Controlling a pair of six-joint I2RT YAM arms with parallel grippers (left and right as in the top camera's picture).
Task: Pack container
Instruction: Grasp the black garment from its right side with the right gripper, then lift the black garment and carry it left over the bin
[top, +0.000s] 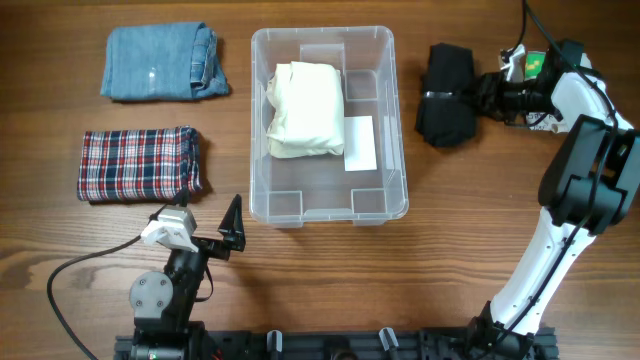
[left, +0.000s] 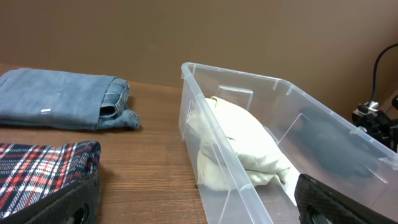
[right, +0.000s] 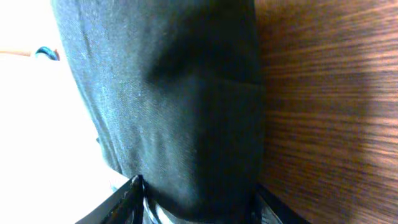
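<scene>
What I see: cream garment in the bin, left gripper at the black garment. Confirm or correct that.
Wrong arm: the right gripper is at the black garment; the left gripper, open, is on the bin's other side. The cream garment is in the bin. The overhead view shows it.

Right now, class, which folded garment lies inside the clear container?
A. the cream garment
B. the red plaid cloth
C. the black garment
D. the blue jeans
A: only the cream garment lies between the walls of the container.
</scene>
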